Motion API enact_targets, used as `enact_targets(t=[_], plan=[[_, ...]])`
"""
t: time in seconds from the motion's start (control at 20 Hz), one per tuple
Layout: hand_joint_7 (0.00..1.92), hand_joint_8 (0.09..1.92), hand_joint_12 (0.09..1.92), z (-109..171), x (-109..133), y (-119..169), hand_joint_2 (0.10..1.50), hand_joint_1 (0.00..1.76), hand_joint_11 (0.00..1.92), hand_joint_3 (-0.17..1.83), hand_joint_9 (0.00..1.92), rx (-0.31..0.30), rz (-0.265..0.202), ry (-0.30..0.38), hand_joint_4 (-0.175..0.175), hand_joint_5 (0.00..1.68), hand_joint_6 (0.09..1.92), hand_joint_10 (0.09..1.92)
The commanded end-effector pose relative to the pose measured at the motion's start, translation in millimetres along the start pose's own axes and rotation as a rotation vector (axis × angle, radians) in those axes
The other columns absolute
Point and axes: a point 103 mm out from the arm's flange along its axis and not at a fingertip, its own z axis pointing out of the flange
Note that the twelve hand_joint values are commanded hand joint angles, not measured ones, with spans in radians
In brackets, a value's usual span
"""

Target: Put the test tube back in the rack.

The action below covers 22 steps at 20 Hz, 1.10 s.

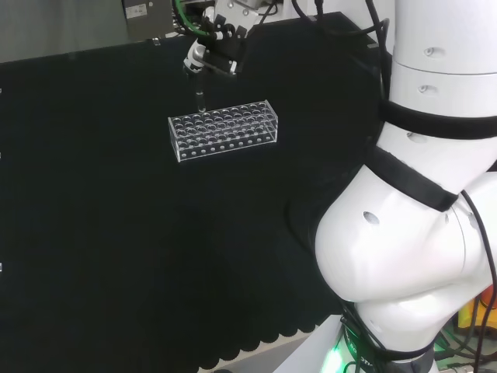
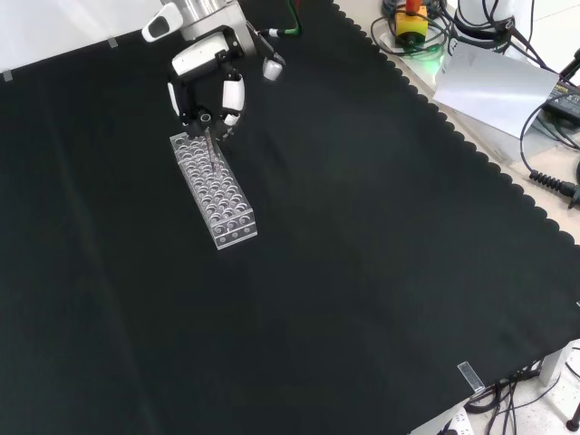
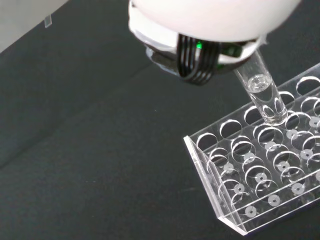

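Test tube [image 3: 262, 95], clear, light, slick and likely fragile, hangs pinched near its top in my hand [image 2: 207, 86], its tip over the rack [image 3: 260, 175].

Clear test tube [image 3: 262, 92] upright (tip over rack [image 3: 260, 175]).

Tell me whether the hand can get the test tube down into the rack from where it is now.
Probably yes. The hand holds the test tube nearly upright, its bottom just above the open holes at one end of the rack; nothing stands between them.
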Motion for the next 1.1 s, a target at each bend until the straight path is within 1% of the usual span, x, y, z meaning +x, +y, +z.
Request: enact_targets(t=[0.05,0.25,0.3,0.4,0.55,0.6,0.7,1.1], plan=[[1.36,0.75,0.92,10.3,-6.3,14.0,0.71,1.43,1.2,0.5,1.34,0.002,0.011,0.013,-0.175,1.32,0.25,0.48],[1.36,0.75,0.92,13.8,-7.5,21.4,0.71,1.43,1.19,0.5,1.34,0.004,0.018,0.025,-0.175,1.32,0.25,0.48],[1.36,0.75,0.92,10.3,-12.3,22.5,0.71,1.43,1.19,0.5,1.34,0.002,0.013,0.043,-0.175,1.32,0.25,0.47],[1.36,0.75,0.92,9.6,-14.2,23.5,0.71,1.43,1.19,0.5,1.34,0.003,0.012,0.033,-0.175,1.32,0.25,0.47],[1.36,0.75,0.92,13.9,-9.1,26.7,0.71,1.43,1.19,0.5,1.34,0.015,0.024,0.022,-0.175,1.32,0.24,0.47],[1.36,0.75,0.92,10.9,-12.9,27.3,0.71,1.43,1.19,0.5,1.34,0.017,0.02,0.036,-0.175,1.32,0.24,0.47],[1.36,0.75,0.93,10.2,-14.2,27.8,0.71,1.43,1.19,0.5,1.34,0.019,0.021,0.04,-0.175,1.32,0.24,0.47],[1.36,0.75,0.93,21.8,-2.8,24.2,0.71,1.43,1.19,0.5,1.34,0.026,0.017,0.038,-0.175,1.32,0.24,0.47]])
